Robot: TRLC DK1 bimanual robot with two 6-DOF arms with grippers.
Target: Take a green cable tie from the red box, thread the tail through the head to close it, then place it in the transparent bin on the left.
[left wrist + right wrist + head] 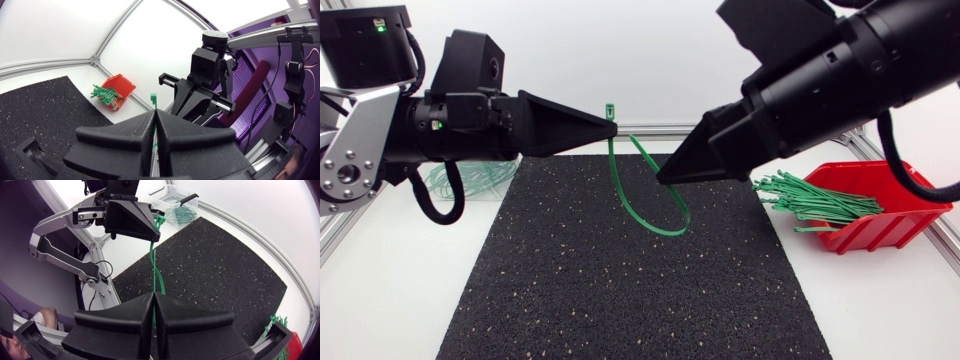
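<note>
- Above the mat (620,290), pinched green cable tie (611,150) aloft: left gripper (612,125) shut by its head, right gripper (662,178) shut on its strap.
- Saw loose ties (810,198) heaped in red box (880,228).
- Saw looped ties (182,214) in transparent bin (160,202).

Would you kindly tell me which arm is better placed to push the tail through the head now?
Right, I think. The right claw grips the cable tie on its tail side, the free end reaching toward the head, which the left claw holds upright.
</note>
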